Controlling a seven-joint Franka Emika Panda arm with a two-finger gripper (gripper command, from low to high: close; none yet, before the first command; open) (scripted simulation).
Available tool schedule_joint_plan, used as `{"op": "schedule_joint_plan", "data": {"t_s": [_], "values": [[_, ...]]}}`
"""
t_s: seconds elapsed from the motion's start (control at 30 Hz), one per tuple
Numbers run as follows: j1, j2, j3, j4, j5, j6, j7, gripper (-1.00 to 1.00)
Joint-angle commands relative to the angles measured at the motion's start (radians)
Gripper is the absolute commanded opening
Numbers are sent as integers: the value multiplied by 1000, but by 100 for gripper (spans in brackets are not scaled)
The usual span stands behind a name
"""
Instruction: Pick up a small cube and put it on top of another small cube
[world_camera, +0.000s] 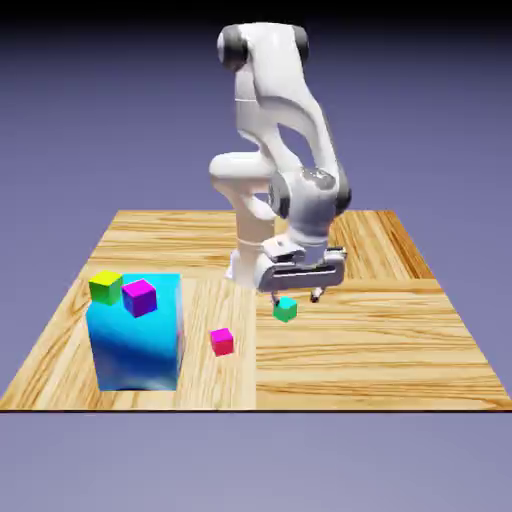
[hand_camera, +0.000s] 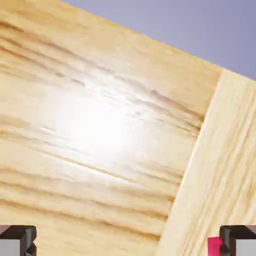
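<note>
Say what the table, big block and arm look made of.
Table: likely wood, light with brown grain; glossy, going by the white glare in the hand view.
Block: maybe smooth plastic or painted; blue shading with soft pale patches, material unclear.
Arm: white, glossy shell with grey joint caps; plastic or painted metal.

Tabletop in 2 views

Pale, grained wood of the tabletop (hand_camera: 90, 190) fills most of the view, washed out by a bright glare left of the middle. A seam (hand_camera: 187, 172) slants down from the upper right. Blue-violet backdrop (hand_camera: 185, 30) fills the top right corner. Two dark-and-grey fingertips (hand_camera: 231, 241) stand wide apart at the bottom, the right one partly covering a pink-red patch (hand_camera: 213, 246).
</note>
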Motion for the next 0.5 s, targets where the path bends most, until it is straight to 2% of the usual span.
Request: {"op": "schedule_joint_plan", "data": {"t_s": [0.0, 0.47], "values": [[-3, 35, 14, 14, -12, -44, 5, 0], [47, 527, 207, 208, -180, -652, 74, 0]]}}
